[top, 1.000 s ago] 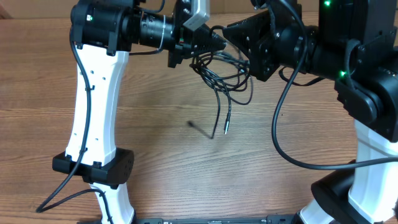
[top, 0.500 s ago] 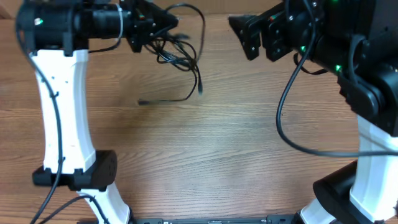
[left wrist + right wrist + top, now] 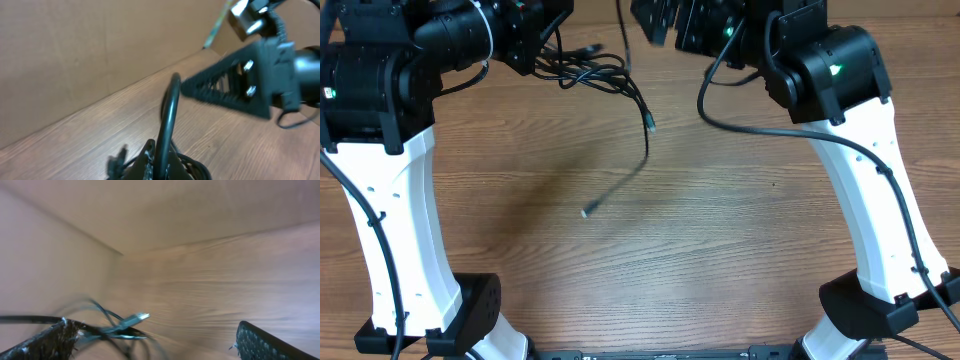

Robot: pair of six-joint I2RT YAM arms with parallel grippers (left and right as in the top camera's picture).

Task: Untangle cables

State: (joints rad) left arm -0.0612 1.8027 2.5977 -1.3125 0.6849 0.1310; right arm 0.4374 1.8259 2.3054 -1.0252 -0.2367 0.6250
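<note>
Left gripper (image 3: 542,30) edges further left, clamped on cables (image 3: 592,72). Bundle sits by far edge of table (image 3: 720,230), loose strand (image 3: 620,186) now trailing lower. Right gripper (image 3: 655,15) slides in close, fingers spread wide. Cardboard wall (image 3: 75,50) behind.

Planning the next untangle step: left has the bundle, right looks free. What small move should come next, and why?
Probably ease the right gripper onto the plug-tipped strand near its jaws and close. They stand wide open and empty, while the left gripper holds the cables bunched, one loose strand hanging. A second grip would let the arms pull apart.
</note>
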